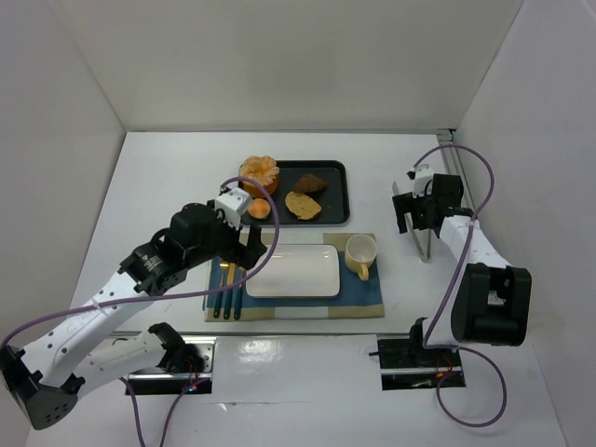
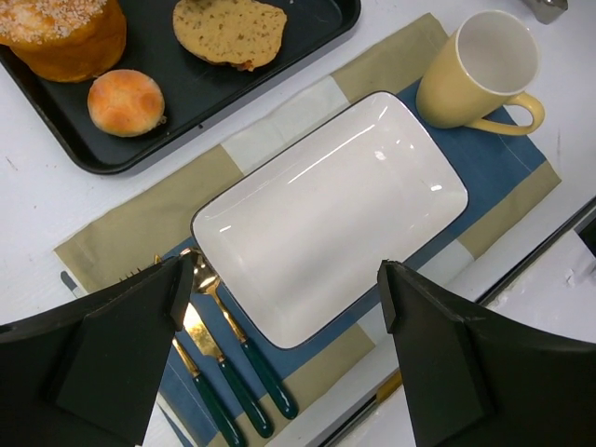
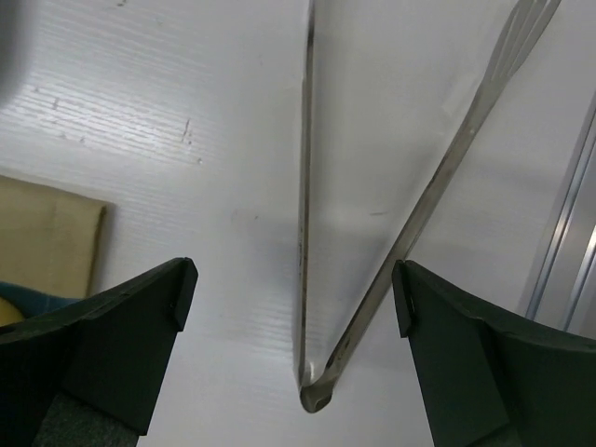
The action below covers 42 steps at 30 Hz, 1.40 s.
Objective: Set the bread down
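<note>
The bread (image 1: 303,206), a pale tan speckled oval slice, lies on the black tray (image 1: 337,169) at the back; it also shows at the top of the left wrist view (image 2: 230,30). My left gripper (image 1: 255,251) is open and empty, hovering over the left end of the white rectangular plate (image 1: 293,271), well short of the bread. In its wrist view the left gripper (image 2: 287,284) has its fingers standing wide over the plate (image 2: 372,186). My right gripper (image 1: 416,220) is open at the far right, its fingers either side of metal tongs (image 3: 303,233) lying on the table.
The tray also holds a large orange round pastry (image 1: 259,173), a brown croissant (image 1: 310,183) and a small orange bun (image 1: 260,209). A yellow cup (image 1: 359,254) stands right of the plate on the blue-and-tan placemat (image 1: 372,300). Green-handled cutlery (image 1: 223,296) lies left of the plate.
</note>
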Motion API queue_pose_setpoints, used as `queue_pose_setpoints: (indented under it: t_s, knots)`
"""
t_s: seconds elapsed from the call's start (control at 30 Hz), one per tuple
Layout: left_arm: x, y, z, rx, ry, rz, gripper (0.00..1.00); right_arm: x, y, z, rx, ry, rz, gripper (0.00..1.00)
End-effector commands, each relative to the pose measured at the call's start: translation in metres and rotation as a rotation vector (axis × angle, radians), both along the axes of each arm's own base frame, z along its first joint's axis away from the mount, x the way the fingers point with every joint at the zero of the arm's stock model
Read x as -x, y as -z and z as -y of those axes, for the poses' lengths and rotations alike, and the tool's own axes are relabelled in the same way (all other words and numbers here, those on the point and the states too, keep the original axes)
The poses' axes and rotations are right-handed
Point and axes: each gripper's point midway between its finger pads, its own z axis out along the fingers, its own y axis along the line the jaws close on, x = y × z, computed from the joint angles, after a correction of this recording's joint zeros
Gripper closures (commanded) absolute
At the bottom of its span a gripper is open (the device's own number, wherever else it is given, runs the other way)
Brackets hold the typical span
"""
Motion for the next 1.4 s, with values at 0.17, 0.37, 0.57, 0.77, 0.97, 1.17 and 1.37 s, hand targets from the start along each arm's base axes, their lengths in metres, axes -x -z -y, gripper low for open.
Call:
queue_pose_setpoints:
  t_s: [0.17,0.37,0.57,0.77,0.97,1.17,1.37]
  knots:
    - [0.009,-0.016,0.007,0.050,0.064,0.061,0.00,-0.015,0.022,0.036,0.119,0.063,-0.008,0.00]
    - [0.011,-0.016,0.009,0.057,0.082,0.055,0.00,-0.013,0.029,0.045,0.135,0.102,-0.020,0.00]
    - [0.013,-0.017,0.011,0.060,0.091,0.053,0.00,-0.016,0.043,0.047,0.131,0.112,-0.061,0.00]
    - [0.013,-0.017,0.011,0.067,0.086,0.047,0.00,-0.017,0.055,0.051,0.127,0.119,-0.092,0.00]
    - [0.013,-0.017,0.011,0.067,0.086,0.047,0.00,-0.016,0.070,0.054,0.094,0.137,-0.137,0.00]
    - [0.013,-0.017,0.011,0.067,0.086,0.047,0.00,-0.018,0.078,0.048,0.039,0.119,-0.180,0.00]
    - [0.012,-0.017,0.010,0.063,0.078,0.050,0.00,-0.012,0.088,0.046,-0.027,0.117,-0.239,0.02]
